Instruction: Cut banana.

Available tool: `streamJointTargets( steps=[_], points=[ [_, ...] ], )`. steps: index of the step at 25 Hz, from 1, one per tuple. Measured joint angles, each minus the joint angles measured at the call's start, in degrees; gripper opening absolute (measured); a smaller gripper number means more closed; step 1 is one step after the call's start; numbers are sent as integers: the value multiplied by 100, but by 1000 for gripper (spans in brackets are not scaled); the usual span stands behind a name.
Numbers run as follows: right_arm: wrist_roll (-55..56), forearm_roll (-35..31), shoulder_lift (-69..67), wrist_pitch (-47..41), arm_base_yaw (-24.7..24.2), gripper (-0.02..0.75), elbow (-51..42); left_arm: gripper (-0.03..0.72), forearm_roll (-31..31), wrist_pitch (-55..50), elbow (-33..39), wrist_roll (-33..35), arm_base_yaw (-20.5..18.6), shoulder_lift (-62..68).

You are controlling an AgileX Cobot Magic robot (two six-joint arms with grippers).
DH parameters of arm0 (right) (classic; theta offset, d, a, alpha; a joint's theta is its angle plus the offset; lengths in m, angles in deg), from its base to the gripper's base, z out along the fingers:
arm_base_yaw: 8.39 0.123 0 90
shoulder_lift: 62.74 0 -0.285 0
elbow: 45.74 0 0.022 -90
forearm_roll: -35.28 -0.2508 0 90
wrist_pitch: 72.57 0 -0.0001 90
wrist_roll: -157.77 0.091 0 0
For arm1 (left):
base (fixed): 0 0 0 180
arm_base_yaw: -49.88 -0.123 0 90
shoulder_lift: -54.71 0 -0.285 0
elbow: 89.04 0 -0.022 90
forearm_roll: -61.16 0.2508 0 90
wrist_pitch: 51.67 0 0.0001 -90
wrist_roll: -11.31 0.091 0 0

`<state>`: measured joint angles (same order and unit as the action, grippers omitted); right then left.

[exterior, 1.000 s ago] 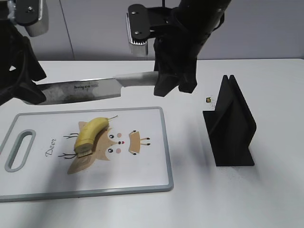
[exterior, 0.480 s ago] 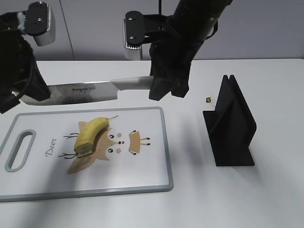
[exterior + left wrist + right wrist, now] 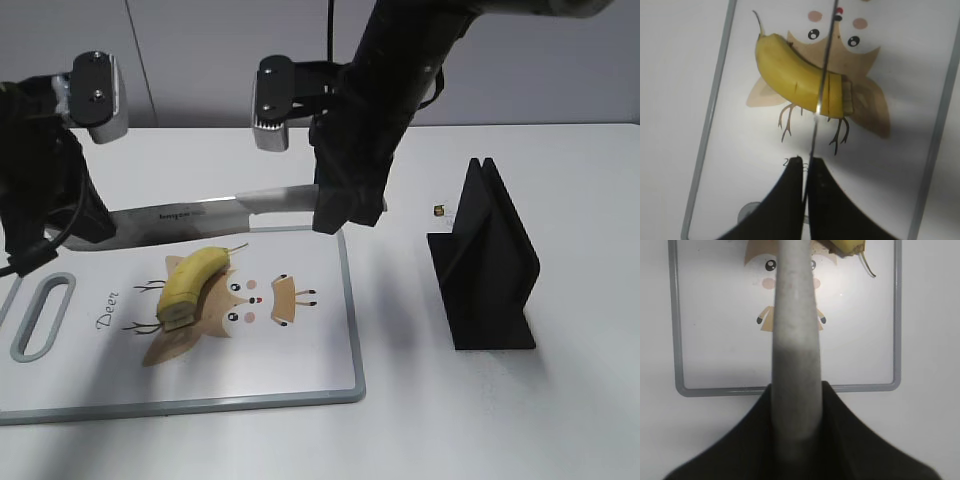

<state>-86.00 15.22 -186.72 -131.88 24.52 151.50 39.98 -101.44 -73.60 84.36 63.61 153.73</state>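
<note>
Your right claw (image 3: pixel 345 205) grips the knife (image 3: pixel 190 215) handle, left claw (image 3: pixel 807 165) pinches its tip; lower evenly onto the banana (image 3: pixel 800 82) below.

Banana (image 3: pixel 192 284): short, curved, yellow, unpeeled piece. Lies flat on the deer print of the cutting board, left of centre. Cut flat end toward the near side; tapered stem end points far-right. Already cut at one end.

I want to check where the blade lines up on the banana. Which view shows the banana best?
The left wrist view: the whole banana fills the frame, with the knife blade edge-on across it near its cut end. The exterior view shows it smaller on the cutting board. The right wrist view shows only its stem tip.
</note>
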Motion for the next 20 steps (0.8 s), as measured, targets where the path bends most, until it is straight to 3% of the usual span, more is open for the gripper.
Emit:
streamJointTargets(
  steps=[7, 20],
  points=[
    [20, 0, -386, 305, 19, 174, 0, -3, 8, 974, 732, -59, 7, 5],
    [20, 51, -737, 717, 21, 183, -5, -3, -30, 1361, 802, -78, 7, 462]
  ],
)
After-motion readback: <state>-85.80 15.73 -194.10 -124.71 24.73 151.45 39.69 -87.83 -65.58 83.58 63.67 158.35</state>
